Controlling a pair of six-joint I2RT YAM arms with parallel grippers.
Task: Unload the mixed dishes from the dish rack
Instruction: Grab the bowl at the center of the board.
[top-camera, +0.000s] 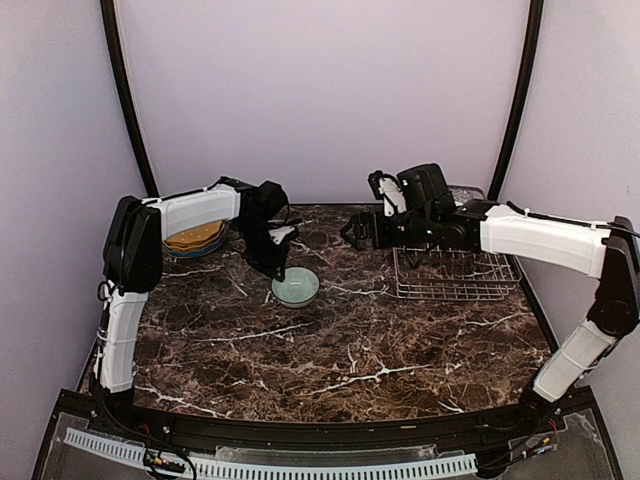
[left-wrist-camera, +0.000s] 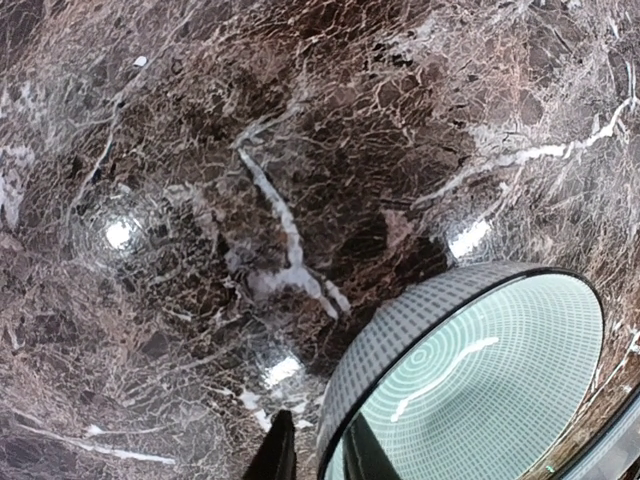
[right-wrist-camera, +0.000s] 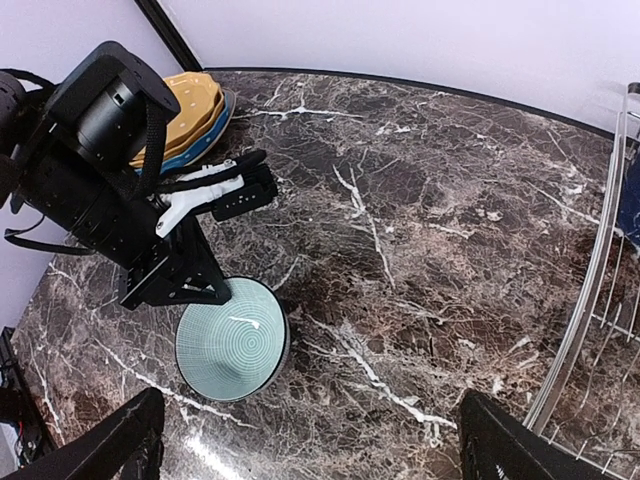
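Note:
The small pale greenish bowl sits upright on the marble table, left of centre. My left gripper is at its far-left rim. In the left wrist view one finger is outside the bowl and one inside, with a gap to the rim wall. The gripper is nearly closed. The yellow plates lie stacked on the blue plate at the far left. The dish rack stands at the right. My right gripper is open and empty, in the air left of the rack.
In the right wrist view the rack's rim shows at the right edge with something dark navy behind it. The bowl and plates also show there. The right arm hides the rack's far part. The mugs and tumbler are not clearly seen.

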